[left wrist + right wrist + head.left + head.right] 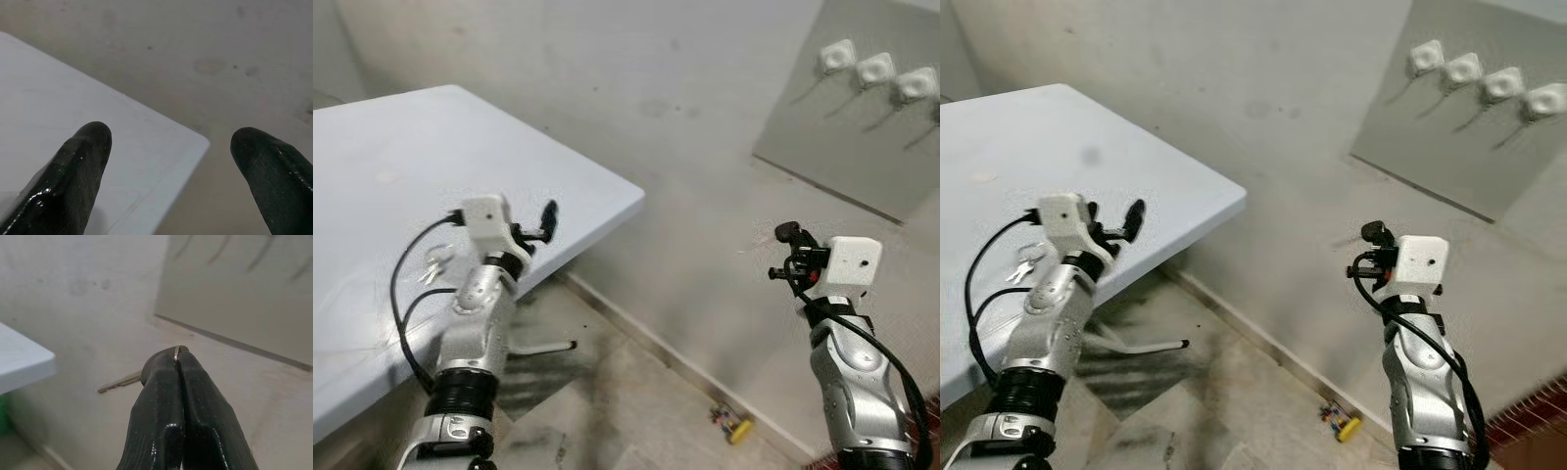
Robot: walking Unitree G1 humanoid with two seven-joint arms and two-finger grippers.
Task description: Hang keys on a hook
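The right claw (178, 363) pinches a thin, light, slippery key (122, 381) by its head, left claw (168, 161) spread empty.

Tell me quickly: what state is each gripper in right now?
Left gripper: open, holding nothing, above the white table.
Right gripper: closed on a key, raised toward the wall hooks.

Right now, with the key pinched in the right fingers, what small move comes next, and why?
Probably raise the right gripper toward the white hooks on the wall panel: its fingers are shut on the key, and the hooks sit well above and ahead of it.
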